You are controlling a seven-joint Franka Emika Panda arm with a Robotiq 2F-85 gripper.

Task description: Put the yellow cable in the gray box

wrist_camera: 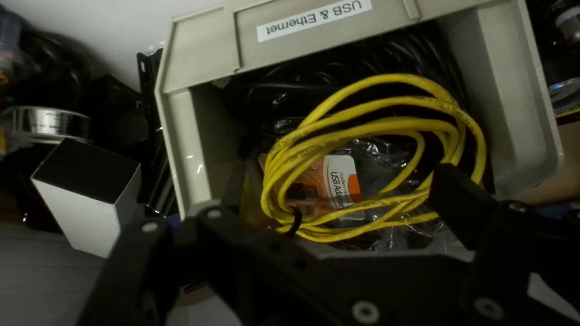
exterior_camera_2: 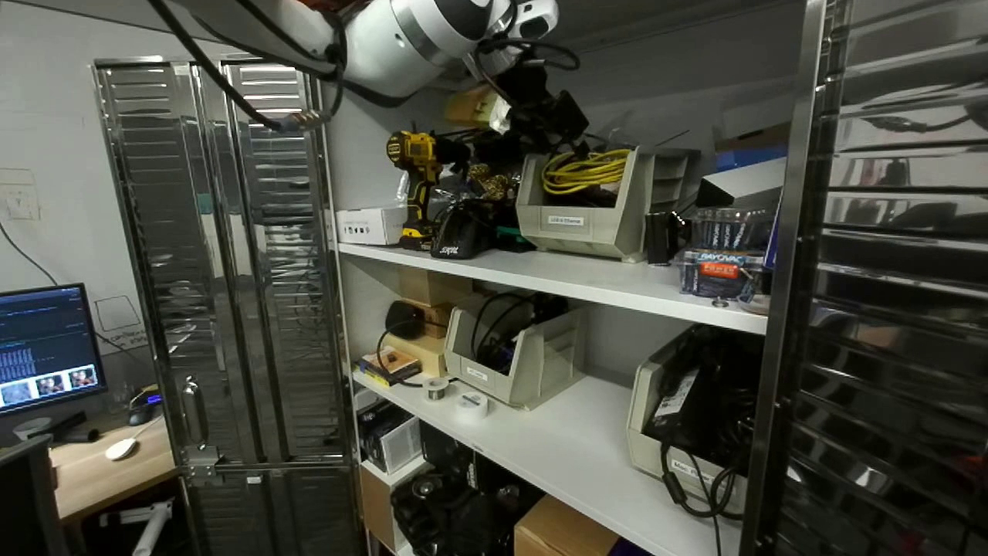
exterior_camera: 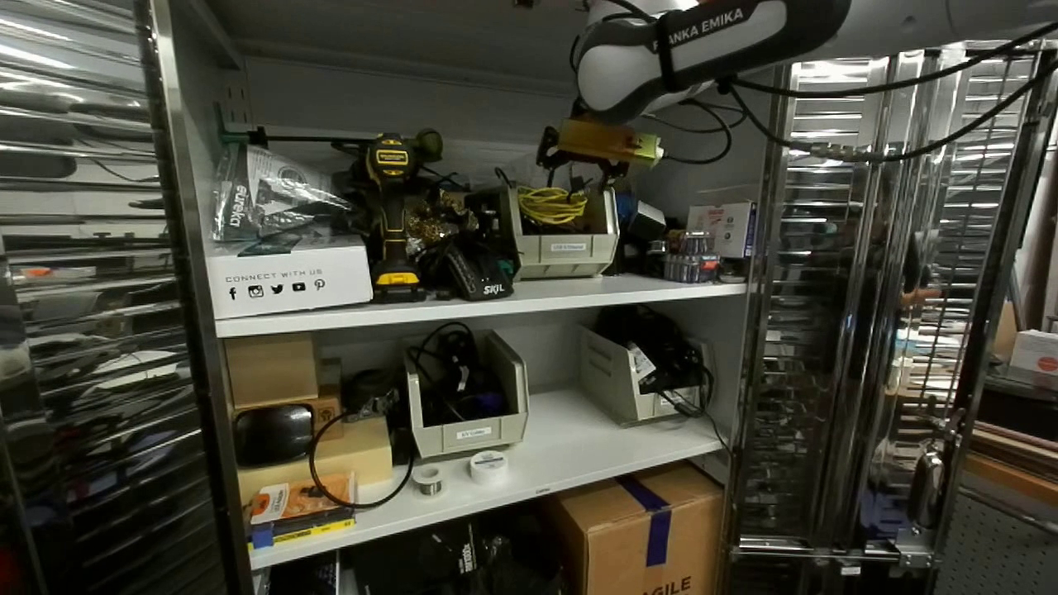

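The yellow cable (wrist_camera: 371,131) is a loose coil inside the gray box (wrist_camera: 204,59), on top of black cables and a packaged USB adapter. The box is a light-gray open-top bin with a white "USB & Ethernet" label. In both exterior views the cable (exterior_camera: 552,205) (exterior_camera_2: 583,171) shows above the front wall of the box (exterior_camera: 537,258) (exterior_camera_2: 571,236) on the top shelf. My gripper (wrist_camera: 340,181) is open over the box, its fingers apart on either side of the coil's near part. The right finger covers a bit of the cable; contact cannot be told. The gripper (exterior_camera: 580,178) also shows in an exterior view.
A yellow-black drill (exterior_camera: 393,207) and a black SKIL tool (exterior_camera: 479,268) stand beside the box. Battery packs (exterior_camera_2: 722,266) sit on its other side. Two more gray bins (exterior_camera: 471,436) (exterior_camera: 649,405) hold black cables on the shelf below. Metal cabinet doors (exterior_camera: 835,330) flank the shelves.
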